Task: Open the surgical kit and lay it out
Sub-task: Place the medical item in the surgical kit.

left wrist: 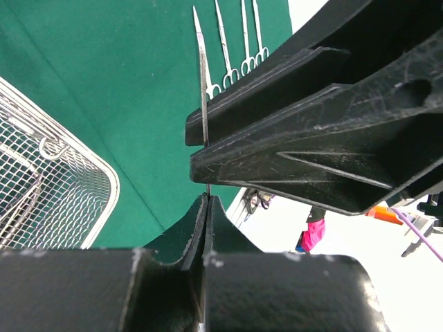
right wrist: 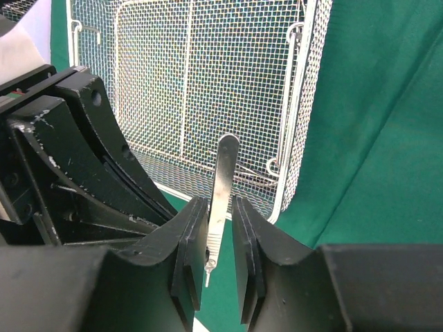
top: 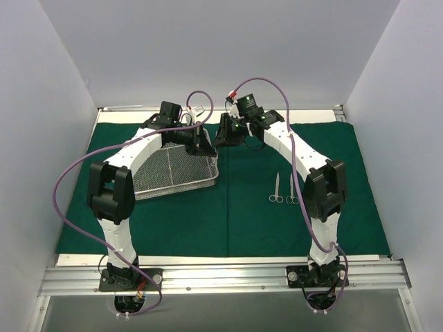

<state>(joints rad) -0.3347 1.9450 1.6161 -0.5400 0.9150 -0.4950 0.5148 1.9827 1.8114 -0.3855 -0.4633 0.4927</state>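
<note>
Handover at far centre, over green cloth [top: 242, 214], just right of tray [top: 173, 185]. Slim steel instrument [right wrist: 223, 173] pinched tight in left gripper [left wrist: 206, 200]. Its long axis runs between the narrowly parted fingers of right gripper [right wrist: 219, 211], which seem not yet to be clamping.

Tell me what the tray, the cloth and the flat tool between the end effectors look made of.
The tray looks like silvery metal wire, likely steel: see-through mesh, thicker rod rim. The cloth is dark green fabric, matte, no glare. The flat tool is probably brushed steel: thin rigid strip, dull grey sheen.
</note>
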